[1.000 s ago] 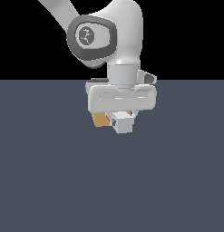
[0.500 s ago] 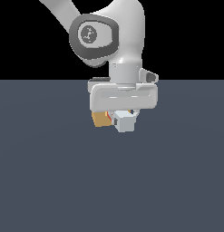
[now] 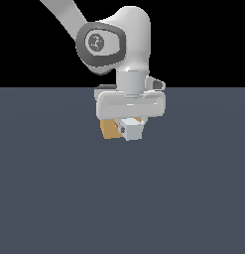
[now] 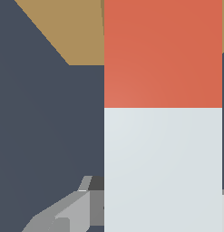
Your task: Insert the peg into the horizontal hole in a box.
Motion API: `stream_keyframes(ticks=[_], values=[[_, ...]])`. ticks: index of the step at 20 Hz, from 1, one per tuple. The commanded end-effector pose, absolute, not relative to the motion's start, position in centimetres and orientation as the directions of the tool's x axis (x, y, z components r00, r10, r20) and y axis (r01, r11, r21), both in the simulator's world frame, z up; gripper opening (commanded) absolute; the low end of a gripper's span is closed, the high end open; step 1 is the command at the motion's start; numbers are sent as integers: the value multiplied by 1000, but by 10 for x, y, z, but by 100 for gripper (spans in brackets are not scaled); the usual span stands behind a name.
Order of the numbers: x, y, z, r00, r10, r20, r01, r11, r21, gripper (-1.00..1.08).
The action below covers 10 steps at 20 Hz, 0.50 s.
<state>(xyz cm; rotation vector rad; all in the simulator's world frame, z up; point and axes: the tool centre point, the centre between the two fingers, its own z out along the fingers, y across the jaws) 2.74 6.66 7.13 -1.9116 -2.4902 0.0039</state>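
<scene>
White-grey square-section peg w/ orange-red end (image 4: 163, 113) held off dark grey-blue floor (image 3: 54, 198), white end face twd exterior cam, orange end pointing at tan-orange cube box (image 3: 110, 130) just behind, on exterior view's left. Hole not visible. White Panda gripper (image 3: 131, 124) clamped on peg's white part; grey finger (image 4: 72, 213) beside it in wrist view.

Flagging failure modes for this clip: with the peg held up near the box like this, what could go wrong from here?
1. The hole is not visible in either view, so alignment cannot be confirmed; the peg's orange-red end could butt against the box wall instead of entering.
2. In the exterior view the gripper hides most of the box, so a collision or a nudge that shifts the box may go unnoticed.
</scene>
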Motion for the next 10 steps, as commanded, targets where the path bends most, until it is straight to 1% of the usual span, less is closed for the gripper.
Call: stream_keyframes(ticks=[1, 6, 10], values=[[23, 87, 74, -261, 965, 0, 965, 261, 1, -100], [16, 113, 74, -260, 965, 0, 965, 260, 2, -100], [15, 120, 74, -260, 965, 0, 965, 260, 3, -100]])
